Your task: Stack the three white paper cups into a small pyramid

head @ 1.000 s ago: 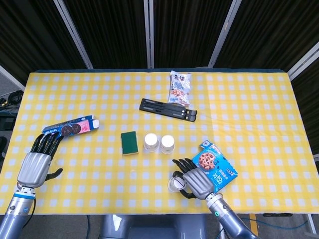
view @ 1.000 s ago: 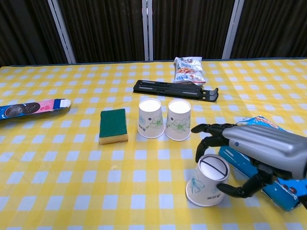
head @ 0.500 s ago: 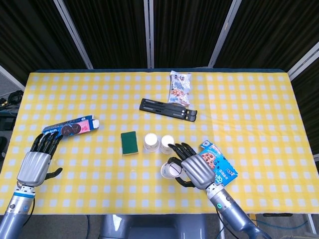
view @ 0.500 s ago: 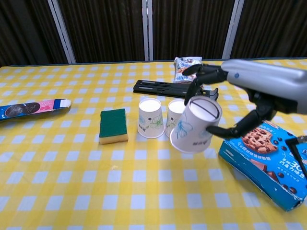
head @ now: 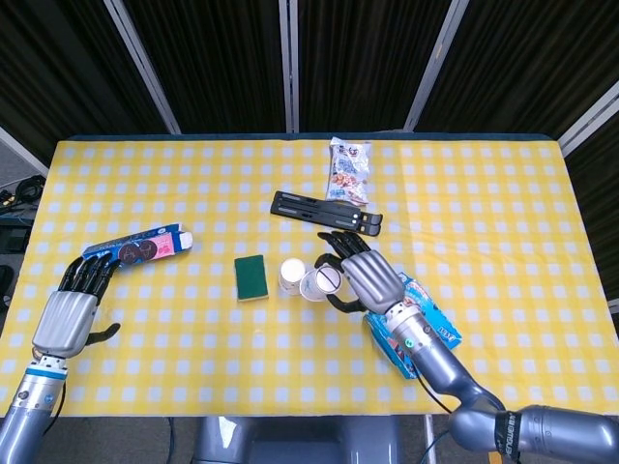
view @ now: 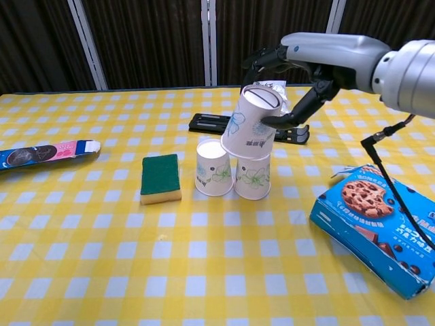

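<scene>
— Moved since before? Right hand [view: 289, 64] has carried the third cup [view: 250, 124] up off the worktop [view: 102, 272].
— Grip? Fingers wrapped round it, tilted, over the two standing cups [view: 232, 168]. Left hand [head: 73, 311] spread, idle.

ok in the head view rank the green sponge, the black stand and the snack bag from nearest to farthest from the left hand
From the left hand, at the table's near left edge:
1. Green sponge, nearest, just left of the cups at mid table.
2. Black stand, further back and to the right, past the cups.
3. Snack bag, farthest, behind the stand near the far edge.
</scene>
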{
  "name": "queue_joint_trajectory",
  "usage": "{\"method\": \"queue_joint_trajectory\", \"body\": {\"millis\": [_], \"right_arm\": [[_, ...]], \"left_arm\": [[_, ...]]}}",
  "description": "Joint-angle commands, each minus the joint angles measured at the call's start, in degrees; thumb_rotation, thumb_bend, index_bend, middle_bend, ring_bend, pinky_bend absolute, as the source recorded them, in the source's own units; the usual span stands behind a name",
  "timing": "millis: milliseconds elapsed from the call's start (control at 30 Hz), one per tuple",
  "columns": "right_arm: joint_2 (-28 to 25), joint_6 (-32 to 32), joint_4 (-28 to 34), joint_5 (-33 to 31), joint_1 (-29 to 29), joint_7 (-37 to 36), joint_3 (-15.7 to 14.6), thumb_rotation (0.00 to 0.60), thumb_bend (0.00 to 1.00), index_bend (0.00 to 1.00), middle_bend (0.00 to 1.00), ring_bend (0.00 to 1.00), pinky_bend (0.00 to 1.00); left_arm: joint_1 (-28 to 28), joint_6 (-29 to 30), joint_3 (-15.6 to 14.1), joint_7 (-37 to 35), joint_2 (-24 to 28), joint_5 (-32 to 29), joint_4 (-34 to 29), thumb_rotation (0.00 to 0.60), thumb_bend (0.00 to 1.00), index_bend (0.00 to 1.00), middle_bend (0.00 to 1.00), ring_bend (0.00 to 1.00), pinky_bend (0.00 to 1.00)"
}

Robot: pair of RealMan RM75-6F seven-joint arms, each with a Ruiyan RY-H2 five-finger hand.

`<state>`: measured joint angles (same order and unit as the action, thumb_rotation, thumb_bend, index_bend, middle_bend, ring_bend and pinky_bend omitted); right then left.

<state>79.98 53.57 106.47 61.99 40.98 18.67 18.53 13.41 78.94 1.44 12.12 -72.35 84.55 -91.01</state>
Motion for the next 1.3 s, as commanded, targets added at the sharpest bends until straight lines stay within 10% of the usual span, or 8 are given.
{"method": "queue_joint_trajectory", "body": {"millis": [33,633,933,1167,1300], "right_arm": [[2.2,-1.2,-3.4,-3.6,2.7,1.4,0.9,0.600,0.30,0.42,0.06,0.00,0.00],[8.4,-1.7,-12.2,-9.8,8.8,2.4,-0.3,0.600,0.29,0.41,0.06,0.00,0.00],[8.2,1.0,-10.1,-9.5,9.3,3.8,-1.2,0.600,0.17,0.17,0.00,0.00,0.00],[4.6,4.7,-5.3,-7.2,7.7,5.2,-2.3,0.600,0.17,0.12,0.00,0.00,0.00],[-4.3,13.8,-0.4,0.7,-1.5,3.4,-8.6,0.600,0.17,0.10,0.00,0.00,0.00]], "left_arm": [[0.0,-0.1,0.2,-0.5,0.2,-0.1,0.1,0.600,0.15,0.00,0.00,0.00,0.00],[0.9,-2.3,-0.1,-4.6,0.6,0.5,0.9,0.600,0.15,0.00,0.00,0.00,0.00],[0.6,-1.6,-0.1,-5.6,0.8,1.0,1.0,0.600,0.15,0.00,0.00,0.00,0.00],[0.2,-0.7,-0.2,-5.5,1.1,1.8,0.6,0.600,0.15,0.00,0.00,0.00,0.00],[-0.6,0.8,-0.2,-6.1,1.6,2.2,0.4,0.600,0.15,0.00,0.00,0.00,0.00]]}}
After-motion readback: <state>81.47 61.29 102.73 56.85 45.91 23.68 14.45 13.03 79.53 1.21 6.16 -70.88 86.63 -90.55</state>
